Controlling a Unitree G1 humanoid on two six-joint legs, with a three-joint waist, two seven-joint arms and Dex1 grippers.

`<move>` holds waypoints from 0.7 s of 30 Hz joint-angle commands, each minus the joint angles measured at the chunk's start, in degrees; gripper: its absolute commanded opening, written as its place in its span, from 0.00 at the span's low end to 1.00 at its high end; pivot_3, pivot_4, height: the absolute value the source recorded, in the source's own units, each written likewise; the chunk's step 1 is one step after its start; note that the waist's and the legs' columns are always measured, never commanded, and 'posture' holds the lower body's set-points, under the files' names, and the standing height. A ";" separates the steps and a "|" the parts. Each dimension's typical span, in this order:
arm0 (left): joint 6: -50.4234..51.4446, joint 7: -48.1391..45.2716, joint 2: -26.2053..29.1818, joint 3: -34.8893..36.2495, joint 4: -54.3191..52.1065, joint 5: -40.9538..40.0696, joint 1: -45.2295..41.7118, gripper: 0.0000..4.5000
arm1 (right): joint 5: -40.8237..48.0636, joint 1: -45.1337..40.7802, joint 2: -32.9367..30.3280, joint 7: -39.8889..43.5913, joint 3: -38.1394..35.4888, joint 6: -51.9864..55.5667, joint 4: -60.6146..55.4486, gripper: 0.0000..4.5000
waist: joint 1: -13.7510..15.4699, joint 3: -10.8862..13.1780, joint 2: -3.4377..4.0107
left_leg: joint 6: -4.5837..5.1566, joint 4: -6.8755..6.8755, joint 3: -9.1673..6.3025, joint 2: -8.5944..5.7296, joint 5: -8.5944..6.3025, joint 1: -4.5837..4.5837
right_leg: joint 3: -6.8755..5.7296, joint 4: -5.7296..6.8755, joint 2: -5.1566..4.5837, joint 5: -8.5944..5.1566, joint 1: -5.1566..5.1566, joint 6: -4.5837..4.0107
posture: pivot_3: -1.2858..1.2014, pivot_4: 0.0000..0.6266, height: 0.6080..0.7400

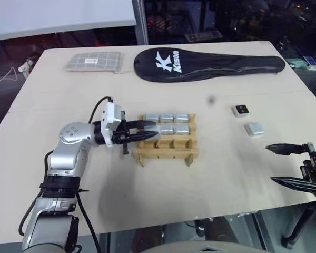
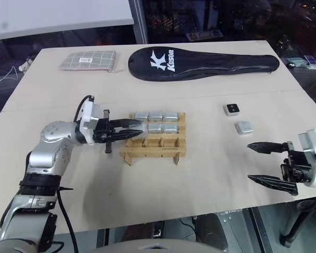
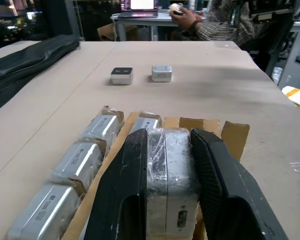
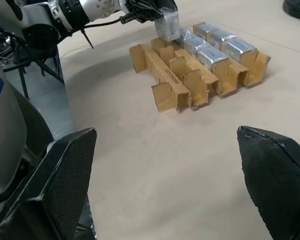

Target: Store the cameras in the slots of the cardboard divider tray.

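Observation:
The cardboard divider tray (image 1: 166,152) stands mid-table. Its back row holds three wrapped silver cameras (image 1: 167,116), and the middle row holds two more (image 1: 175,129). My left gripper (image 1: 147,132) reaches in level from the left and is shut on another wrapped camera (image 3: 170,185), at the left end of the middle row. Whether that camera rests in the slot I cannot tell. The front row's slots (image 4: 190,92) are empty. Two loose cameras lie to the right: one with a black square (image 1: 240,110) and a plain one (image 1: 255,128). My right gripper (image 1: 271,164) hangs open near the table's right front edge, holding nothing.
A long black racket cover (image 1: 208,64) lies across the back of the table, with a grey checked pouch (image 1: 92,61) to its left. A person (image 3: 210,20) sits at a desk beyond the table's right end. Bare tabletop spreads between the tray and the loose cameras.

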 commanded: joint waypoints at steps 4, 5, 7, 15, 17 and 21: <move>-1.18 -2.53 0.14 0.57 1.36 -0.11 -0.42 0.17 | -2.99 0.08 1.94 1.92 -1.72 -2.30 -0.01 0.99 | 0.01 0.00 0.00 | 0.00 0.00 0.01 0.00 0.00 0.01 | 0.00 0.02 0.00 0.00 0.00 -0.01 | 0.52 0.24 1.00; -1.00 -2.44 0.17 0.10 2.05 0.53 -0.54 0.17 | -3.17 -0.12 2.15 1.59 -1.66 -2.09 -0.15 0.99 | 0.03 0.00 0.00 | 0.00 0.01 0.00 0.00 0.00 0.01 | 0.00 0.02 0.00 0.00 0.00 0.00 | 0.52 0.24 1.00; -1.27 -2.66 0.11 -0.73 3.21 1.70 -0.70 0.17 | -3.25 -0.48 2.48 1.08 -1.73 -1.54 -0.42 0.99 | 0.05 0.00 0.00 | 0.00 0.01 0.00 0.00 0.00 0.01 | 0.00 0.02 0.00 0.00 0.00 0.00 | 0.52 0.24 1.00; -5.38 -4.55 -1.14 -1.35 6.03 3.15 -0.82 0.17 | -2.96 -0.43 2.82 0.21 -2.98 -0.12 -1.77 0.99 | 0.05 -0.03 0.02 | 0.00 0.01 -0.01 0.00 0.00 0.06 | 0.00 0.02 0.00 0.05 0.05 0.07 | 0.52 0.24 1.00; -5.82 -5.05 -0.91 -1.01 6.01 2.80 -0.42 0.17 | -2.71 -0.02 2.82 -0.03 -3.60 0.30 -2.03 0.99 | 0.05 -0.03 0.02 | 0.00 0.01 -0.01 0.00 0.00 0.06 | 0.00 0.03 0.00 0.06 0.05 0.07 | 0.52 0.24 1.00; -5.09 -4.38 -1.35 0.35 5.51 0.96 -0.71 0.17 | -3.07 0.51 2.88 0.27 -4.33 0.45 -2.13 0.99 | 0.06 -0.03 0.02 | 0.00 0.02 -0.01 0.00 0.00 0.05 | 0.00 0.03 -0.01 0.09 0.05 0.11 | 0.52 0.24 1.00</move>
